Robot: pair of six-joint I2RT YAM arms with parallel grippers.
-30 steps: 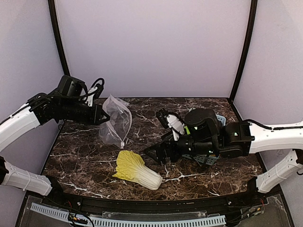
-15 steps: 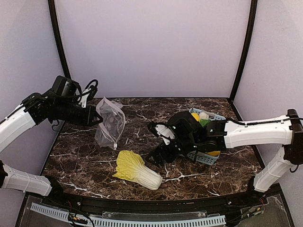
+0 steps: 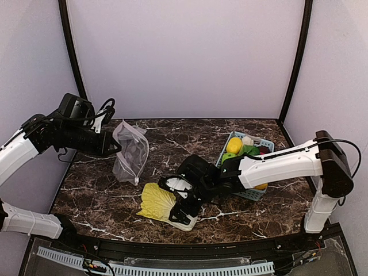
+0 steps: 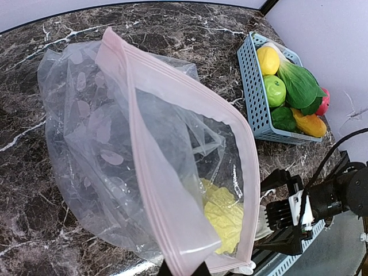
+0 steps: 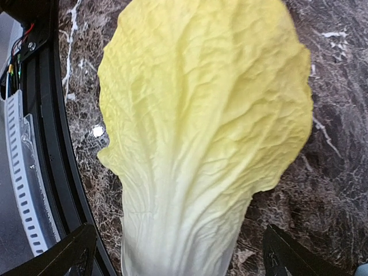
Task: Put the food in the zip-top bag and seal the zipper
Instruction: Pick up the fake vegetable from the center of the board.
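Observation:
My left gripper (image 3: 117, 147) is shut on the mouth edge of the clear zip-top bag (image 3: 131, 156) and holds it hanging above the table's left side. In the left wrist view the bag (image 4: 98, 144) hangs open, its pinkish zipper (image 4: 141, 155) unsealed. The pale yellow-white napa cabbage (image 3: 154, 201) lies near the front edge. My right gripper (image 3: 183, 210) is open over its white stem end. In the right wrist view the fingers (image 5: 63, 253) stand on either side of the cabbage (image 5: 201, 132). The lemon (image 3: 234, 145), green apple (image 4: 275, 90), pepper (image 4: 307, 122) and red fruit (image 4: 322, 106) lie in the basket.
The light-blue slotted basket (image 3: 251, 194) stands at the right, behind my right arm, and also holds a green leafy vegetable (image 4: 299, 83). The table's black front rail (image 5: 52, 149) runs close beside the cabbage. Purple walls enclose the table.
My right arm has swung left and down from beside the basket to sit over the cabbage's stem end. My left arm with the bag has shifted slightly left.

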